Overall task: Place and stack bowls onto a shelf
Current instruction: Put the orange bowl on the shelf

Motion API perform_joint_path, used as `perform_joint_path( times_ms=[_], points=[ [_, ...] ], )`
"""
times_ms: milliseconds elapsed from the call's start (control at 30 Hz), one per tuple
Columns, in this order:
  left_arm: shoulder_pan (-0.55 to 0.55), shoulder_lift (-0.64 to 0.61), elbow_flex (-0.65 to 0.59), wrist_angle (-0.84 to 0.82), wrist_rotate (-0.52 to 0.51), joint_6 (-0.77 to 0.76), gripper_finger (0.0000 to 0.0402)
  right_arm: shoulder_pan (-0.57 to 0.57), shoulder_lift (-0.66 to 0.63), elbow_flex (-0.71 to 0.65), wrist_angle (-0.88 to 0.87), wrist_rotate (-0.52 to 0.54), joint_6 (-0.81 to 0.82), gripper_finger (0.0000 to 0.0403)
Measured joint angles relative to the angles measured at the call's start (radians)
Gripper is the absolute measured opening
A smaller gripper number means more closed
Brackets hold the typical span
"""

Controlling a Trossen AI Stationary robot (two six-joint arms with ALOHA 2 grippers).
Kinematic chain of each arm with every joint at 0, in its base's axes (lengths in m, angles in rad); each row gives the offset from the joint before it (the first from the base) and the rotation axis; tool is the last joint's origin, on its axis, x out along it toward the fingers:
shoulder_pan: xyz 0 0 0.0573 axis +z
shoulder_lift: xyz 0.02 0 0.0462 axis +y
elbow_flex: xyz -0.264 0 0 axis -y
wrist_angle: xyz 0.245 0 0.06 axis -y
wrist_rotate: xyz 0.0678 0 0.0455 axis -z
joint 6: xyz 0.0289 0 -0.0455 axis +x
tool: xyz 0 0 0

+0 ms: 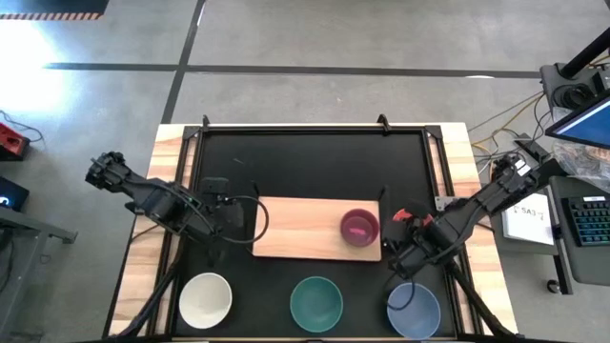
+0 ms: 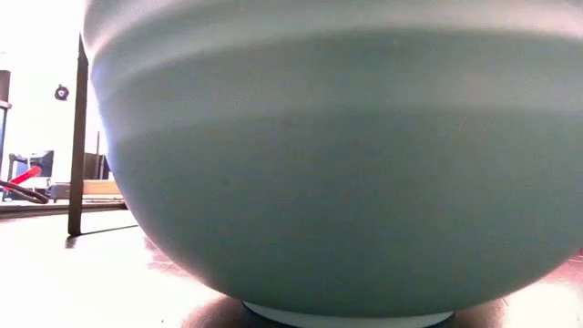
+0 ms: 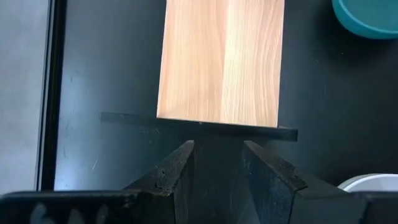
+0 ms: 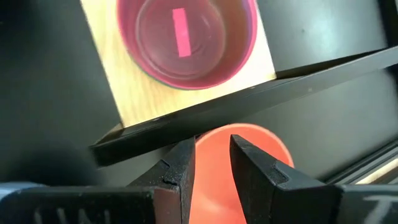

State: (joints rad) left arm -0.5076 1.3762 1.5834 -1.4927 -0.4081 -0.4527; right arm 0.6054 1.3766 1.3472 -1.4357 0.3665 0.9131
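Bowls were scattered: a magenta bowl (image 1: 359,227) sat on the shelf (image 1: 295,229). The right gripper (image 4: 212,155) straddled a red bowl's (image 4: 249,146) rim just beside the shelf's end; the left gripper (image 3: 217,163) waited open opposite. Lifting carelessly could snag the shelf's black edge bar (image 4: 261,93).

Black tabletop (image 1: 315,162) with wooden edges; keyboard (image 1: 591,221) and cables (image 1: 496,124) alongside.

The left arm reaches in from the table's left, its gripper (image 1: 250,217) low with fingers (image 3: 177,174) parted by a narrow gap. The right arm comes in from the right, its gripper (image 1: 398,229) also low, fingers (image 4: 180,165) slightly apart.
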Motion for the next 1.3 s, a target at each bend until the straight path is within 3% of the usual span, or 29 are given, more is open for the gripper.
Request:
perform_joint_path(
  times_ms=[233, 367, 633, 867, 1067, 1300],
  points=[
    [-0.004, 0.000, -0.013, 0.001, -0.002, 0.005, 0.0119, -0.057, -0.008, 0.001, -0.031, -0.009, -0.042, 0.0091],
    [-0.009, 0.000, -0.016, 0.002, -0.003, 0.005, 0.0119, -0.059, -0.029, 0.003, -0.104, -0.082, 0.037, 0.0091],
    [-0.010, 0.000, -0.028, -0.001, -0.003, 0.006, 0.0119, -0.040, -0.062, -0.062, -0.074, -0.247, 0.248, 0.0091],
    [-0.011, -0.007, -0.054, -0.011, -0.004, 0.028, 0.0119, -0.014, -0.057, -0.157, 0.014, -0.383, 0.259, 0.0092],
    [-0.011, -0.019, -0.061, -0.011, -0.005, 0.023, 0.0119, -0.012, -0.089, -0.230, 0.169, -0.453, 0.250, 0.0122],
    [-0.011, -0.020, -0.061, -0.011, -0.005, 0.021, 0.0119, -0.012, -0.094, -0.335, 0.186, -0.453, 0.204, 0.0158]
  ],
)
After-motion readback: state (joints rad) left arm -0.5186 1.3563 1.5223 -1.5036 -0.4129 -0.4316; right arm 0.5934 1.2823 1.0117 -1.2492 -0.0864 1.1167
